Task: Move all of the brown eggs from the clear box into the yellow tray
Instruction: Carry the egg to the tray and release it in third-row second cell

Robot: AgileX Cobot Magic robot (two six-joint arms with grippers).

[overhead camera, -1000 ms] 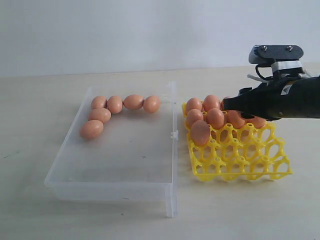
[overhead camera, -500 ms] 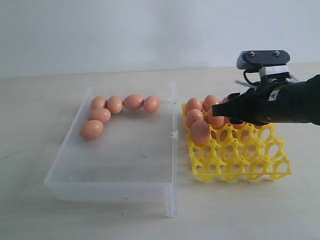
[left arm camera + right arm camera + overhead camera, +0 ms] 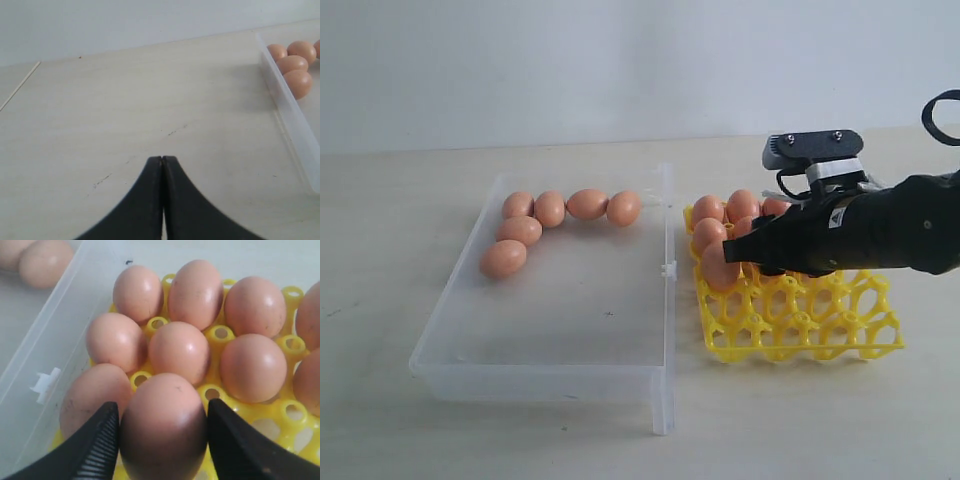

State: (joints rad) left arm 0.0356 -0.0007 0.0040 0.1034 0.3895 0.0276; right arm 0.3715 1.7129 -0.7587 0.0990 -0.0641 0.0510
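My right gripper [image 3: 162,407] is shut on a brown egg [image 3: 165,385], one finger pressed to each side. It hangs low over the yellow tray [image 3: 800,330], beside the egg [image 3: 720,268] in the tray's near-left part. In the exterior view the right gripper [image 3: 732,250] hides the held egg. Several brown eggs [image 3: 180,352] sit in the tray's cups. Several more [image 3: 550,210] lie along the far left corner of the clear box [image 3: 570,330]. My left gripper [image 3: 162,159] is shut and holds nothing, above bare table outside the box's wall [image 3: 290,120].
The clear box has a small clip [image 3: 667,268] on the wall facing the tray. The tray's near rows of cups [image 3: 820,320] hold no eggs. The right arm [image 3: 880,235] reaches in from the right over the tray's far half.
The right arm has moved left and down across the tray with the egg in its jaws. The eggs in the box have stayed where they were.
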